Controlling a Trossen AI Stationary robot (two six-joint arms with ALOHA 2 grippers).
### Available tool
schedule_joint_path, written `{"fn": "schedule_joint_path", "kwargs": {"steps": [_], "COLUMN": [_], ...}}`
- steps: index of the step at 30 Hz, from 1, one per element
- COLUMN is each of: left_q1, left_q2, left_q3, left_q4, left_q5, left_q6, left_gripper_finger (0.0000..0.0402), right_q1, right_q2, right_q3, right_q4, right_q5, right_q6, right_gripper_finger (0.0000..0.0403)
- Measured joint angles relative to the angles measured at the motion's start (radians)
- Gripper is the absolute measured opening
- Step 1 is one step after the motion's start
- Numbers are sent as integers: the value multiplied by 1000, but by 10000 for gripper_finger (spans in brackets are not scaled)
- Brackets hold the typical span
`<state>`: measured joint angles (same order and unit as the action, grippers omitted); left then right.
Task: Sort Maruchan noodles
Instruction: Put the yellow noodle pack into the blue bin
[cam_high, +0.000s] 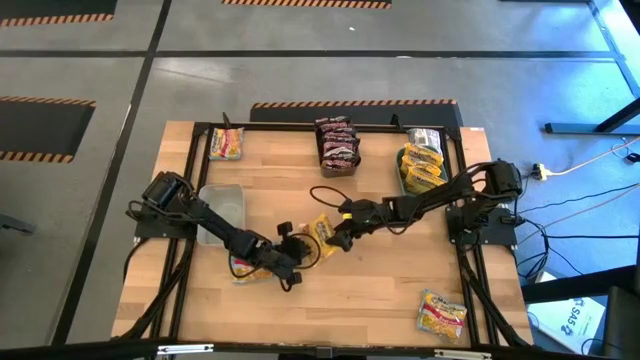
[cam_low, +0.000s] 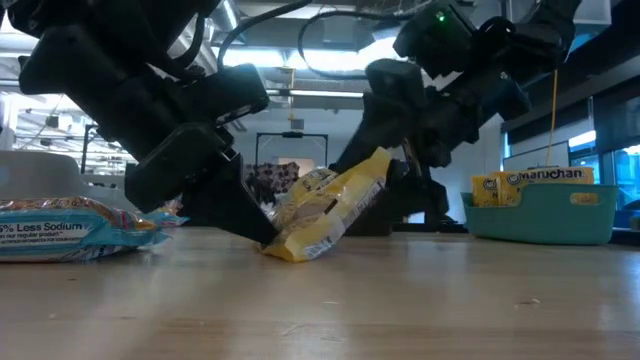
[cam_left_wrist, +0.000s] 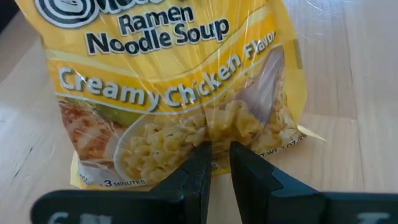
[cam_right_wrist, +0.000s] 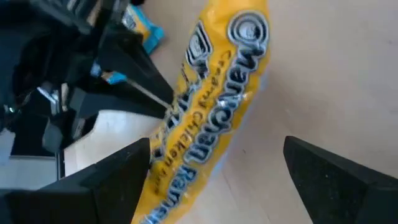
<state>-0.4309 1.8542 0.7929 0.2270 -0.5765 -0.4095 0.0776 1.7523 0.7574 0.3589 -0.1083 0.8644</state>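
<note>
Left gripper (cam_left_wrist: 221, 165): pinching the yellow creamy chicken packet (cam_left_wrist: 180, 93) by its edge, tilted up off the bench (cam_high: 390, 290) at frame centre. Right gripper (cam_right_wrist: 217, 168): spread wide around it. Step: handover; next, right closes.

Yellow Creamy Chicken ramen packet (cam_low: 325, 215) tilted on edge mid-table, other packets (cam_high: 337, 143) stacked along the far edge
</note>
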Motion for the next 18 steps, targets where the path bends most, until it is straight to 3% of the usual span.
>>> {"fn": "schedule_joint_path", "kwargs": {"steps": [9,18], "left_q1": [1,0], "left_q2": [0,0], "left_q3": [0,0], "left_q4": [11,29], "left_q5": [-14,-16], "left_q6": [1,26], "left_gripper_finger": [55,55], "right_q1": [0,2], "right_q2": [23,139], "right_q3": [2,72], "right_q4": [71,86], "right_q5": [18,0], "right_q6": [20,23], "right_gripper_finger": [351,350]}}
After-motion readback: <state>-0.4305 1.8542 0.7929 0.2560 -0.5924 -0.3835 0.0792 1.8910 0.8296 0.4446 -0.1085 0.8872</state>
